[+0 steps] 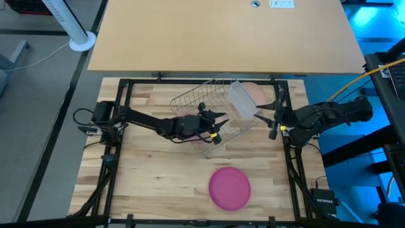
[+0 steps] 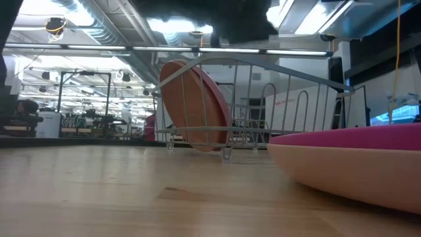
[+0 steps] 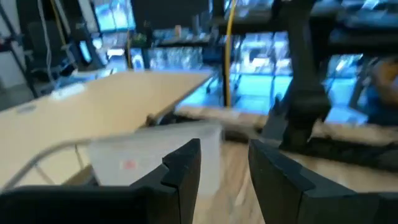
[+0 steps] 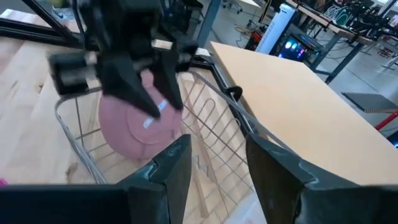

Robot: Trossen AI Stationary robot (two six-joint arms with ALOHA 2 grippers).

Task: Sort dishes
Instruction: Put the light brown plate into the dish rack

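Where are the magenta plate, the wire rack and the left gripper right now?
magenta plate [image 1: 230, 187], high view, centre of its face.
wire rack [image 1: 204, 92], high view, top rim wire.
left gripper [image 1: 221, 118], high view, between its fingertips, over the rack.

Lighting was pretty even from overhead, with ceiling strip lights blowing out white in the low view. The magenta plate up close there was soft, out of focus. Left wrist view was smeared with motion blur (the rectangular plastic container was just a pale smudge), and blue screen glow filled its background. The left gripper was blurry in the right wrist view too.
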